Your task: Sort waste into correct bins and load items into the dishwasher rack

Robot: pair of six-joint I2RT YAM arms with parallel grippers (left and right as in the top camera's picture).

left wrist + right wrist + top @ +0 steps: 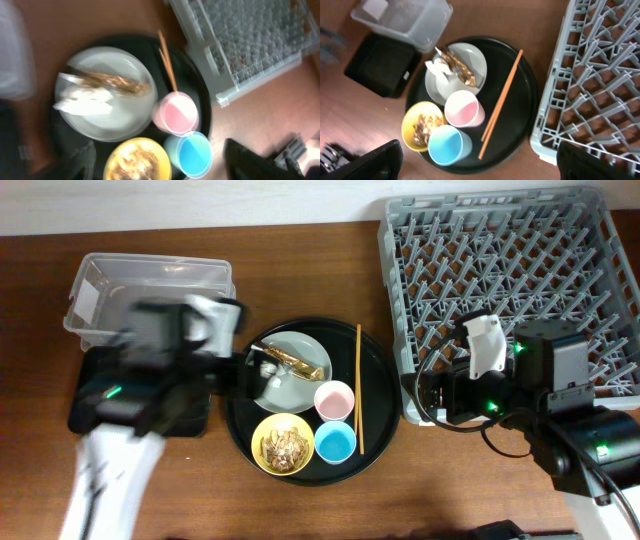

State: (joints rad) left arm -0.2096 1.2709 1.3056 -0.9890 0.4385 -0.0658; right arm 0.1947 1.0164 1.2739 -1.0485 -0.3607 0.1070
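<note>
On the round black tray [380,430] a grey-green plate [300,385] holds crumpled white paper [85,100] and a golden-brown wrapper [290,361]. A yellow bowl [282,445] holds flaky food scraps [422,126]. A pink cup [333,400], a blue cup [335,442] and two wooden chopsticks [359,385] lie beside them. The clear tub [150,290] and black rectangular tray [88,380] are at the left, and the grey rack [520,270] is at the right. My left gripper [159,150] is open above the tray's left side, blurred. My right gripper [480,150] is open by the rack's front left corner.
The left arm covers most of the black rectangular tray in the overhead view. The right arm's base and cables [560,430] sit in front of the rack. Bare wooden table [300,270] shows behind and in front of the round tray.
</note>
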